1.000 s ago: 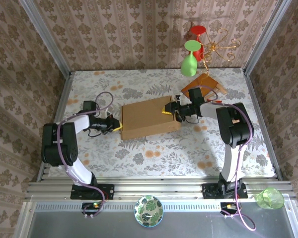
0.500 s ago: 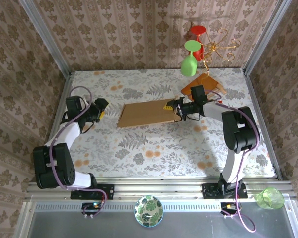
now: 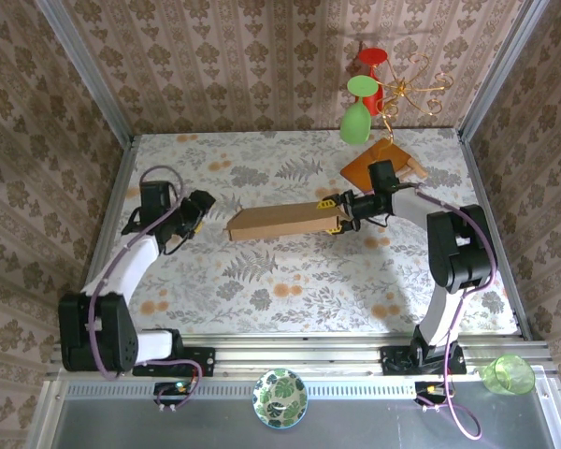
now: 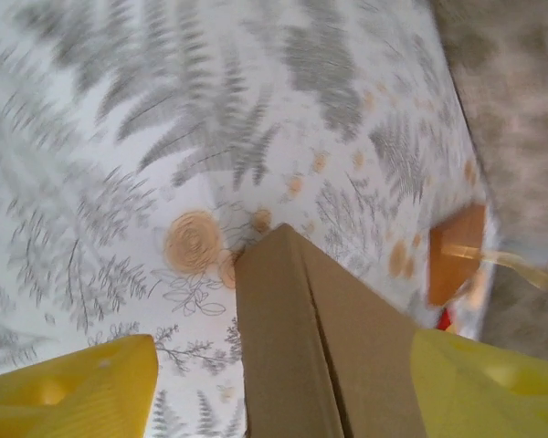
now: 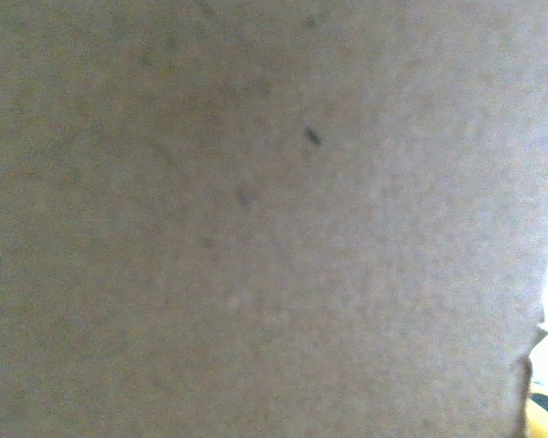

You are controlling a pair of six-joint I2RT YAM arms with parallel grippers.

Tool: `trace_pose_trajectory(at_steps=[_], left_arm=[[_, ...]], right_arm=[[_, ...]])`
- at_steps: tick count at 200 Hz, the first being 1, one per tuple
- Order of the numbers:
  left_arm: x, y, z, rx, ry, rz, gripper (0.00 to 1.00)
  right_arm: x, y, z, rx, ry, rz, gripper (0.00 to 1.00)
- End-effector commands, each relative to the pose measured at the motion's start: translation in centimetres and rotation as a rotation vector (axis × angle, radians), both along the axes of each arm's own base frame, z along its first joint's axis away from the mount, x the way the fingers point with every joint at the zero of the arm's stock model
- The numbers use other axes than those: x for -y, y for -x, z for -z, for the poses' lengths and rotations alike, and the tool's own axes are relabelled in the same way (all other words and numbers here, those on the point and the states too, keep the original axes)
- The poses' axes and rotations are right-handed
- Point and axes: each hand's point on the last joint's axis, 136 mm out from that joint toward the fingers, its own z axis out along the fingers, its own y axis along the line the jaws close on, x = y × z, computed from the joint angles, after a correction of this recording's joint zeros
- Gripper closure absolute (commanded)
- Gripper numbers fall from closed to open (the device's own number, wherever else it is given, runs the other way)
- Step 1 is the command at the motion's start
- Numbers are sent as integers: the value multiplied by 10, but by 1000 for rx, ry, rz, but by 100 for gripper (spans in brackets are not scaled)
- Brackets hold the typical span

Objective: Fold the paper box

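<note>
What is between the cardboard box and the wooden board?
The right end effector sits there, holding the end of the box, with the wooden board just behind it. The top view shows this.

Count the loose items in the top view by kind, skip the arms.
cardboard box: 1
wooden board: 1
stem glasses: 2 (green glass, red glass)
gold wire stand: 1
green cup: 1
patterned plate: 1
Total: 7
</note>
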Motion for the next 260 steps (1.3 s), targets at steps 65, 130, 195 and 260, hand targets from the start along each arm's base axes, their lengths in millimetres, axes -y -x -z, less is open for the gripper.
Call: trace_pose_trajectory(at_steps=[65, 130, 195, 260], left_arm=[[79, 110, -57, 907, -725, 1172, 20], [71, 71, -21, 1034, -1061, 1290, 0], [86, 35, 7, 996, -1039, 1315, 0], [108, 32, 13, 977, -943, 1350, 8]], right_arm=[[17, 2, 17, -195, 19, 5, 55], [18, -1, 19, -199, 16, 7, 57], [21, -4, 22, -207, 17, 14, 57], [22, -8, 26, -218, 18, 27, 58]])
